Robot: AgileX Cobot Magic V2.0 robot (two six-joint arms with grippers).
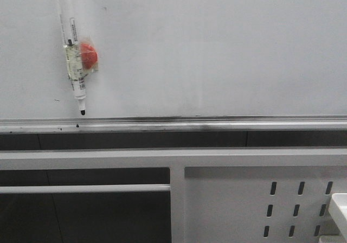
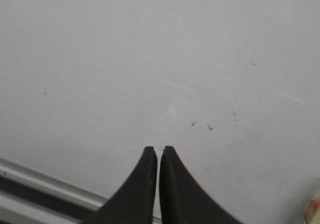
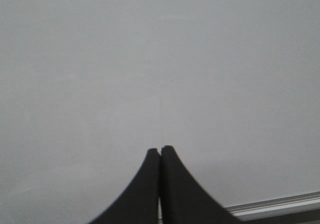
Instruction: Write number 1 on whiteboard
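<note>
The whiteboard (image 1: 217, 53) fills the upper part of the front view, plain and glossy, with its silver rail (image 1: 217, 125) running along the lower edge; no number 1 shows anywhere on it, so the writing looks not yet begun. A clear-barrelled marker pen (image 1: 72, 50) hangs against the board at the far left, black cap up and dark tip down just above the rail, slightly tilted, with a small red magnet or clip (image 1: 89, 56) touching its right side and seemingly holding it there. Below the rail stands a white perforated metal frame (image 1: 244, 199). Neither arm appears in the front view. In the wrist views the left hand (image 2: 158, 149) and the right hand (image 3: 160, 149) each have their fingertips pressed together with nothing between them, both facing bare board; the left one sees a few faint dark specks (image 2: 200, 125) on the surface. The pen is probably light, stiff and smooth, so it may slip or twist under writing pressure; a firm pinch on the mid barrel, clear of the red holder, looks best. The board itself is rigid and slick, so the tip will glide easily and needs only light contact.
</note>
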